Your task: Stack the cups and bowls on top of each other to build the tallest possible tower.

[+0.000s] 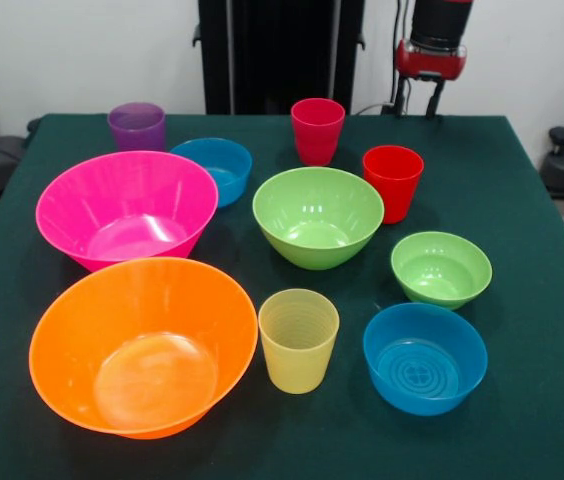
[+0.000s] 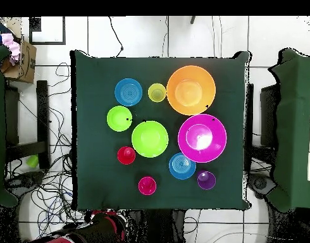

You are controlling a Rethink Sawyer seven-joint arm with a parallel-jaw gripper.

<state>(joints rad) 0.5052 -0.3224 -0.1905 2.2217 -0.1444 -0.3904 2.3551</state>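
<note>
1. Table [image 1: 522, 420], covered in dark green cloth, bears all ten pieces, each standing separately and upright, mouth up; nothing is nested or stacked
2. Large orange bowl [image 1: 142, 345], at the near left corner in the front view, just in front of the hot pink bowl
3. Hot pink bowl [image 1: 125, 208], left of centre, its rim close to the orange bowl's rim and to the rear blue bowl
4. Medium lime green bowl [image 1: 318, 216], near the table's middle, between the hot pink bowl and the bright red cup
5. Front blue bowl [image 1: 425, 357], near right, beside the yellow cup; concentric rings show on its floor
6. Small lime green bowl [image 1: 441, 268], right side, just behind the front blue bowl
7. Rear blue bowl [image 1: 213, 169], behind the hot pink bowl, to the right of the purple cup
8. Ribbed yellow cup [image 1: 298, 339], in the front row between the orange bowl and the front blue bowl
9. Bright red cup [image 1: 393, 182], just right of the medium lime green bowl
10. Pinkish-red cup [image 1: 317, 130], far centre, behind the medium lime green bowl
11. Purple cup [image 1: 136, 126], far left corner
12. Gripper [image 1: 417, 100], hanging from the red and black arm over the table's far edge, right of centre, well apart from every piece; its two dark fingers stand apart with nothing between them
</note>
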